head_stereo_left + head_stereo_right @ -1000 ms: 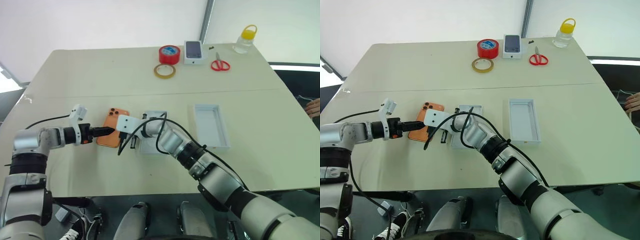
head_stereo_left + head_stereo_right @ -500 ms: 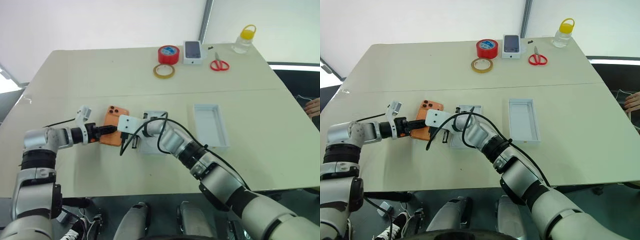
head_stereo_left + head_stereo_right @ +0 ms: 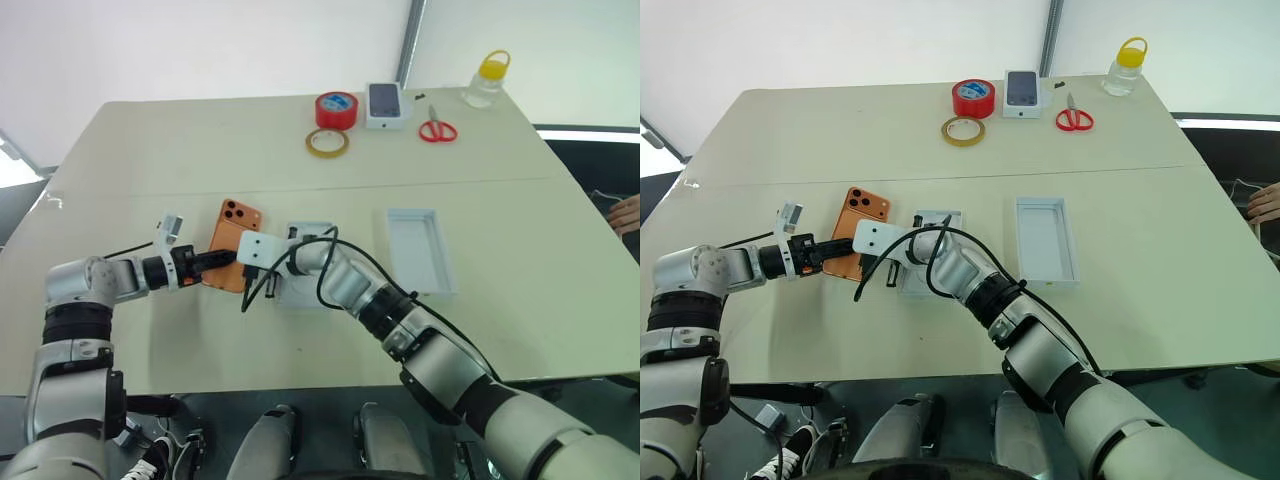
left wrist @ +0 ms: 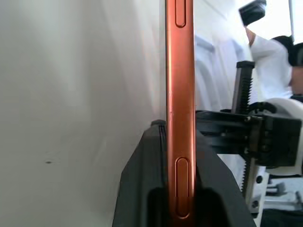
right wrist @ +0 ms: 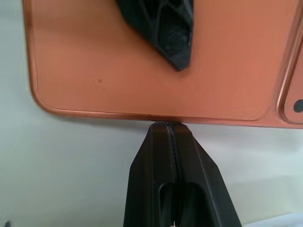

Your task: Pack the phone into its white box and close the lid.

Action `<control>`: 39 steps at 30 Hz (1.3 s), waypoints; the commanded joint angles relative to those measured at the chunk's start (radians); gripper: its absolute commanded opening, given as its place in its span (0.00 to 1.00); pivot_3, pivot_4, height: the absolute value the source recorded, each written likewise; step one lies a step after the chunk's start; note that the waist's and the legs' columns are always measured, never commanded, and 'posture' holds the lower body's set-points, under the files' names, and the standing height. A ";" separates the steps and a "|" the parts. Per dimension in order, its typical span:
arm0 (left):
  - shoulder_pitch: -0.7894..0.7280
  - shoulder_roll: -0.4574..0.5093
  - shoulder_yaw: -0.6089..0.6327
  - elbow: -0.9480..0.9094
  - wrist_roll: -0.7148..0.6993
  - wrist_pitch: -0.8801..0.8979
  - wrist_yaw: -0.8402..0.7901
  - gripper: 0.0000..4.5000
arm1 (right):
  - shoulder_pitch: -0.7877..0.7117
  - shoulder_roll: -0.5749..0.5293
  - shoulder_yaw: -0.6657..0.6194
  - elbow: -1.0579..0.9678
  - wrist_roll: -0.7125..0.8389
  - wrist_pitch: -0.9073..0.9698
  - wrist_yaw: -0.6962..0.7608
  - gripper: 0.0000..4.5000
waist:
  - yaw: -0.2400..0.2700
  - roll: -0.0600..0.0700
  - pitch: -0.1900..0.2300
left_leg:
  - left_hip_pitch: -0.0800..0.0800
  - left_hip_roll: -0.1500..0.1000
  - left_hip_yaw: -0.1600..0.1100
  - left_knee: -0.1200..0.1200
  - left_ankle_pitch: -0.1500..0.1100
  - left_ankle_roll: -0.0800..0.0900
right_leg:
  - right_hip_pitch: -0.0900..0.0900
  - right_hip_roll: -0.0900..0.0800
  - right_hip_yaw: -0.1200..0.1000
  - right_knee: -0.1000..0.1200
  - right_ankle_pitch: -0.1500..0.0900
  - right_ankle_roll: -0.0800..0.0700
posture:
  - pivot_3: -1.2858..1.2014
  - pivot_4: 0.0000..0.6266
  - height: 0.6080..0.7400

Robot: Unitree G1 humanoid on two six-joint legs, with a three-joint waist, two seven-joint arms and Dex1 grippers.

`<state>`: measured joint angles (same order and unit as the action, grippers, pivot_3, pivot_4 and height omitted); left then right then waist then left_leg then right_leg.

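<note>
Left claw (image 4: 180,198) was clenched on the phone (image 3: 231,258), fingers (image 4: 142,189) pinching its thin edge from both faces. Right claw (image 5: 172,142) was fully closed on nothing, tip touching the phone's long edge. A second earlier the left fingers stood wide apart at the phone's near end with the phone lying flat; half a second back they were narrowing; now they had it gripped, and the phone sat tilted, camera end lifted toward the far edge of the desk (image 3: 150,150). The left hand had shifted slightly to the right, the right hand hardly at all; the left wrist had rolled a little. Right claw stayed shut throughout.

Phone was orange, back side up, three lenses at its far corner, near the desk's left-middle. Just right of it, behind the right claw's white mount, lay a white tray piece (image 3: 310,290), mostly hidden. The box (image 3: 421,250) lay open and empty, well apart to the right, toward the desk's middle-right.

Along the far edge: red tape (image 3: 337,108), tan tape (image 3: 328,142) just in front of it, carton (image 3: 387,104) with a phone picture, red scissors (image 3: 438,128), bottle (image 3: 484,80) with yellow cap near the far right corner. None had moved. No readable writing or brand marks anywhere.

A person's hand (image 3: 627,214) showed at the right edge of the head view.
</note>
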<state>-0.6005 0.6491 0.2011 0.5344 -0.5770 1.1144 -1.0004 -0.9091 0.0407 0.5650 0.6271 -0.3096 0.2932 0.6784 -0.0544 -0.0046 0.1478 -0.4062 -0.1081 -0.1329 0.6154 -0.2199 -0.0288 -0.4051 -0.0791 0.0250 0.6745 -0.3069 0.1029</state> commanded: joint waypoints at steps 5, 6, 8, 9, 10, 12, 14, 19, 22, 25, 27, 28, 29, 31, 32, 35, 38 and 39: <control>0.045 0.001 0.058 -0.010 -0.048 0.081 0.026 0.00 | 0.052 -0.019 -0.072 -0.155 0.066 -0.042 0.023 0.00 | -0.015 0.000 0.000 | -0.001 0.000 0.000 0.000 0.000 0.000 | 0.000 0.000 0.000 0.000 0.000 0.000 | 0.52 0.24 1.00; 0.047 -0.001 0.083 -0.002 -0.064 0.098 0.031 0.00 | 0.060 -0.019 -0.091 -0.180 0.084 -0.039 0.025 0.00 | -0.015 0.000 0.000 | -0.001 0.000 0.000 0.000 0.000 0.000 | 0.000 0.000 0.000 0.000 0.000 0.000 | 0.52 0.24 1.00; 0.055 -0.006 0.135 0.005 -0.092 0.107 0.045 0.00 | 0.071 -0.018 -0.125 -0.226 0.118 -0.033 0.027 0.00 | -0.018 0.000 0.000 | -0.001 0.000 0.000 0.000 0.000 0.000 | 0.000 0.000 0.000 0.002 0.000 0.000 | 0.52 0.24 1.00; 0.053 -0.008 0.166 0.013 -0.108 0.120 0.057 0.00 | 0.073 -0.015 -0.146 -0.244 0.135 -0.026 0.021 0.00 | -0.018 -0.001 0.000 | -0.002 0.000 0.000 0.000 0.000 0.000 | 0.000 0.000 0.000 0.003 0.000 0.000 | 0.52 0.24 1.00; 0.056 -0.006 0.190 0.006 -0.126 0.132 0.060 0.00 | 0.073 -0.010 -0.173 -0.264 0.163 -0.015 0.023 0.00 | -0.018 -0.001 0.001 | -0.002 0.000 0.000 0.000 0.000 0.000 | -0.001 0.000 0.000 0.004 0.000 0.000 | 0.52 0.24 1.00; 0.063 -0.009 0.241 -0.016 -0.153 0.131 0.074 0.00 | 0.073 -0.009 -0.215 -0.306 0.210 0.001 0.032 0.00 | -0.018 -0.002 0.001 | -0.003 0.001 0.000 0.000 0.000 0.000 | -0.002 0.000 0.000 0.005 0.000 0.000 | 0.52 0.24 1.00; 0.063 -0.019 0.292 -0.027 -0.170 0.120 0.116 0.00 | 0.082 -0.025 -0.239 -0.357 0.263 0.030 0.080 0.00 | -0.016 -0.004 0.002 | -0.003 0.001 0.000 0.000 0.000 0.000 | -0.002 0.000 0.000 0.005 0.000 0.000 | 0.52 0.24 1.00; 0.075 -0.091 0.423 -0.172 -0.261 0.204 0.273 0.00 | 0.186 -0.178 -0.243 -0.527 0.342 0.060 0.230 0.29 | -0.006 -0.005 0.002 | -0.003 0.000 0.000 0.001 -0.001 0.002 | -0.002 0.000 0.000 0.003 0.000 0.000 | 0.52 0.24 1.00; 0.074 -0.161 0.529 -0.279 -0.346 0.300 0.392 0.00 | 0.281 -0.297 -0.210 -0.659 0.349 -0.053 0.318 0.65 | 0.008 -0.006 0.002 | -0.003 0.000 0.000 0.001 -0.002 0.003 | -0.001 -0.001 0.000 -0.001 0.000 0.000 | 0.52 0.24 1.00; 0.069 -0.227 0.575 -0.365 -0.390 0.349 0.488 0.00 | 0.364 -0.377 -0.215 -0.747 0.407 -0.099 0.399 0.65 | 0.006 -0.007 0.003 | -0.004 0.001 0.000 0.001 -0.002 0.004 | 0.001 -0.001 0.000 -0.001 0.000 0.000 | 0.52 0.24 1.00; 0.068 -0.259 0.584 -0.408 -0.410 0.353 0.533 0.00 | 0.387 -0.401 -0.212 -0.743 0.400 -0.115 0.400 0.65 | 0.004 -0.007 0.003 | -0.004 0.001 0.001 0.001 -0.002 0.003 | 0.001 0.000 0.000 0.000 0.000 0.000 | 0.52 0.24 1.00; 0.067 -0.269 0.584 -0.420 -0.417 0.355 0.549 0.00 | 0.399 -0.421 -0.194 -0.733 0.377 -0.143 0.405 0.65 | 0.003 -0.007 0.003 | -0.004 0.001 0.001 0.001 -0.002 0.003 | 0.001 0.000 0.000 0.000 0.000 0.000 | 0.52 0.24 1.00; 0.069 -0.273 0.579 -0.431 -0.426 0.355 0.556 0.00 | 0.413 -0.442 -0.173 -0.721 0.349 -0.188 0.412 0.65 | 0.004 -0.007 0.003 | -0.004 0.001 0.001 0.001 -0.002 0.003 | 0.001 0.000 0.000 0.001 0.000 0.000 | 0.52 0.24 1.00; 0.066 -0.288 0.582 -0.447 -0.448 0.351 0.579 0.00 | 0.439 -0.464 -0.148 -0.696 0.325 -0.242 0.417 0.65 | 0.009 -0.009 0.003 | -0.004 0.001 0.001 0.001 -0.002 0.003 | 0.001 0.000 0.000 0.000 0.000 0.000 | 0.52 0.24 1.00; 0.069 -0.290 0.574 -0.461 -0.452 0.342 0.586 0.00 | 0.446 -0.468 -0.141 -0.685 0.320 -0.254 0.415 0.65 | 0.010 -0.009 0.004 | -0.004 0.001 0.001 0.001 -0.001 0.002 | 0.001 0.000 0.000 0.000 0.000 0.000 | 0.52 0.24 1.00; 0.073 -0.298 0.581 -0.472 -0.473 0.334 0.612 0.00 | 0.448 -0.452 -0.144 -0.677 0.329 -0.252 0.397 0.65 | 0.012 -0.010 0.004 | -0.004 0.001 0.001 0.001 0.000 -0.001 | 0.002 0.000 0.000 -0.001 0.000 0.000 | 0.52 0.24 1.00; 0.087 -0.308 0.580 -0.479 -0.502 0.344 0.627 0.00 | 0.442 -0.457 -0.120 -0.638 0.267 -0.302 0.371 0.65 | 0.012 -0.010 0.004 | -0.004 0.001 0.001 0.001 0.000 -0.001 | 0.002 0.000 0.000 -0.001 0.000 0.000 | 0.52 0.24 1.00; 0.095 -0.308 0.567 -0.487 -0.502 0.339 0.630 0.00 | 0.442 -0.455 -0.117 -0.631 0.263 -0.306 0.370 0.65 | 0.012 -0.010 0.004 | -0.004 0.001 0.001 0.001 0.000 -0.001 | 0.002 0.000 0.000 -0.001 0.000 0.000 | 0.52 0.24 1.00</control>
<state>-0.5068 0.3362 0.7623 0.0964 -1.0346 1.4664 -0.3659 -0.4557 -0.4175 0.4399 -0.0055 -0.0318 0.0152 1.0594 -0.0423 -0.0148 0.1519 -0.4101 -0.1070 -0.1322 0.6166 -0.2194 -0.0298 -0.4034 -0.0792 0.0247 0.6736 -0.3070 0.1030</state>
